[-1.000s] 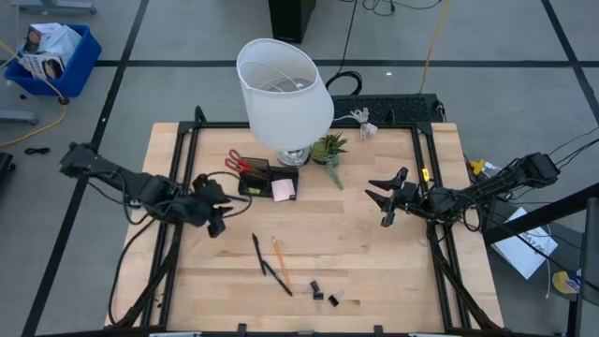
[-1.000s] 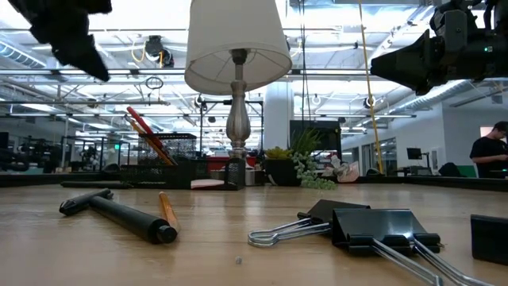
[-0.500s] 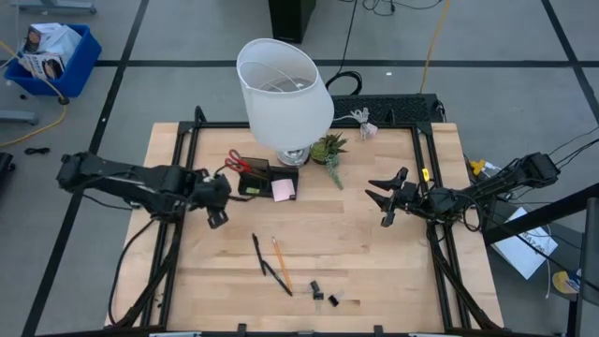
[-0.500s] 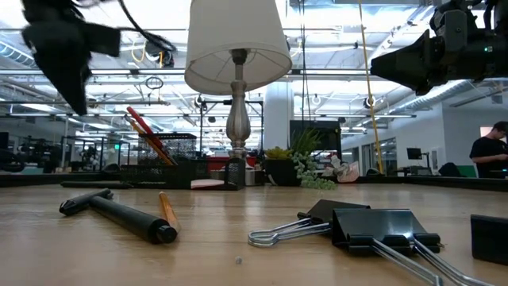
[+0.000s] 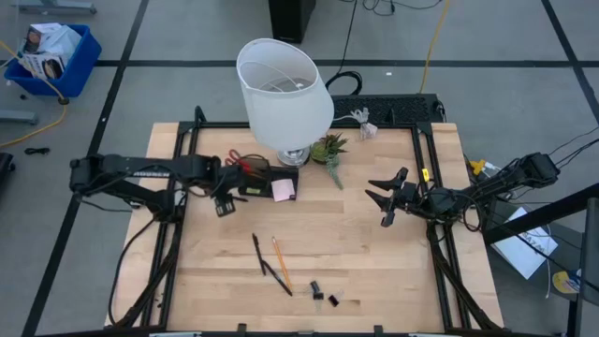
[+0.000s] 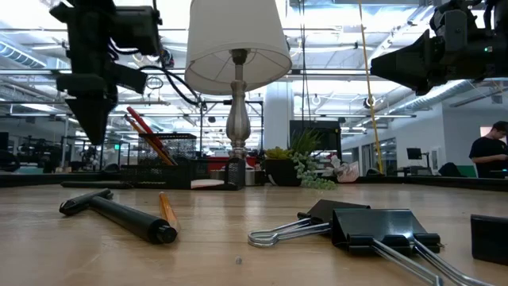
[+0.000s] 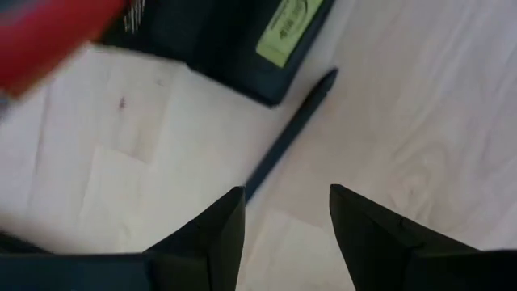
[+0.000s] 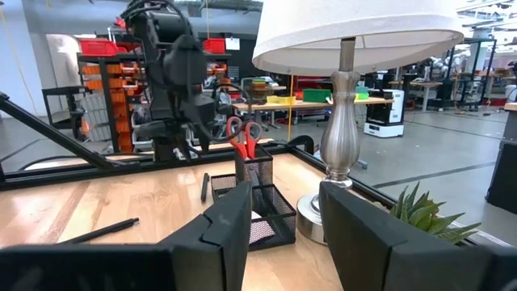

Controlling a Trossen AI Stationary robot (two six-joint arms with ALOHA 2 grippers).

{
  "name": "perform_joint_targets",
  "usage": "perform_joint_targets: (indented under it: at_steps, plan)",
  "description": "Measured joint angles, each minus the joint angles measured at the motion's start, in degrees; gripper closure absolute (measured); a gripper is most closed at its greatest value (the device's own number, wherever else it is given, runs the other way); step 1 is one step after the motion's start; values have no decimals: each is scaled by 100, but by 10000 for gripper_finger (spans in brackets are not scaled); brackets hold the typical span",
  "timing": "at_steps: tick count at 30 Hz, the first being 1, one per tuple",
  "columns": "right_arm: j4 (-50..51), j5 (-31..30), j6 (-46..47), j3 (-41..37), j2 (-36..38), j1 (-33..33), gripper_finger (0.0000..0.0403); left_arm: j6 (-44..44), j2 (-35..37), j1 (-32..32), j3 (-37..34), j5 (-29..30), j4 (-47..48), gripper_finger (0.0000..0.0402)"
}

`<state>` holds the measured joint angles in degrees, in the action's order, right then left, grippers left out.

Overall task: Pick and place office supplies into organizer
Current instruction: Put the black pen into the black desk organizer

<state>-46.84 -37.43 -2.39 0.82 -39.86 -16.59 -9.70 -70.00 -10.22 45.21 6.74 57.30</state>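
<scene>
Two dark robot arms reach over a wooden table [image 5: 374, 253] from opposite sides. A large white-shaded lamp [image 5: 284, 92] stands at the far edge, with a small green potted plant [image 5: 329, 150] beside its base. Just in front of the lamp base sits the black organizer [image 5: 263, 177], with red-handled scissors [image 5: 238, 163] standing in its compartment on the left arm's side and a pink sticky-note pad [image 5: 284, 190] lying on the side away from that arm. The left gripper [image 5: 223, 201] hangs above the table just beside the organizer; its wrist view shows the two fingers spread apart with nothing between them, over a black pen [image 7: 289, 134] lying on the wood by the organizer's corner. The right gripper [image 5: 385, 199] hovers near the table's right edge, well apart from the supplies, jaws open and empty. Nearer the front edge lie an orange pencil [image 5: 281, 263] and two black pens [image 5: 258, 253] side by side. A few tiny black binder clips [image 5: 318, 292] sit close to them.
</scene>
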Motion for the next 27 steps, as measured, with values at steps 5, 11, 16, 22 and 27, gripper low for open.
perform_joint_targets:
  at_steps: [5,11,16,22,27]
  plan:
    - [-1,-1,0,1,0,0,261,446,-66,-407,0,-114,-72,215]
    - [1,0,0,0,0,1,261,820,-271,-660,0,-452,-129,215]
    - [0,-1,0,2,0,-1,261,834,-710,-733,-2,-290,-135,215]
    - [-1,-1,0,1,-1,-1,261,969,-1203,-710,-2,-255,-357,215]
    - [3,-1,0,2,-2,-1,261,1004,-1346,-687,-2,-225,-528,215]
